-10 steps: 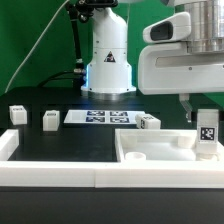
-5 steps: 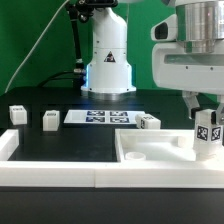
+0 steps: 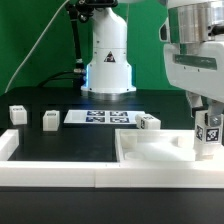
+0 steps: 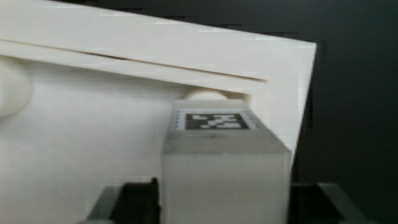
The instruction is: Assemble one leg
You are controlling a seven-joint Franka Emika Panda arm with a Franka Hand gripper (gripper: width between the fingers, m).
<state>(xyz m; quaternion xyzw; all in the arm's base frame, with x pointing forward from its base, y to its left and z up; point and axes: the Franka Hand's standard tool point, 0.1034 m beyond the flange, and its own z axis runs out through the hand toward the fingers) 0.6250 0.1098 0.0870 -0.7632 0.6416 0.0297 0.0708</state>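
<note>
My gripper (image 3: pixel 205 117) is shut on a leg (image 3: pixel 207 137), a small white block with a black-and-white tag on its face. It holds the leg upright over the corner of the large white tray-like part (image 3: pixel 150 152) that lies at the exterior view's right. In the wrist view the leg (image 4: pixel 222 160) fills the space between my dark fingers (image 4: pixel 135 203), with its tag facing the camera. Its far end is close to a small round boss in the corner of the tray-like part (image 4: pixel 160 90). I cannot tell whether the leg touches the part.
Three more white legs stand on the black table: two at the exterior view's left (image 3: pixel 17 113) (image 3: pixel 50 119) and one behind the tray-like part (image 3: pixel 149 122). The marker board (image 3: pixel 100 117) lies in front of the robot base (image 3: pixel 108 60). A white rail (image 3: pixel 50 176) runs along the front.
My gripper has turned the leg in place near the right corner of the tray-like part. Nothing else has moved.
</note>
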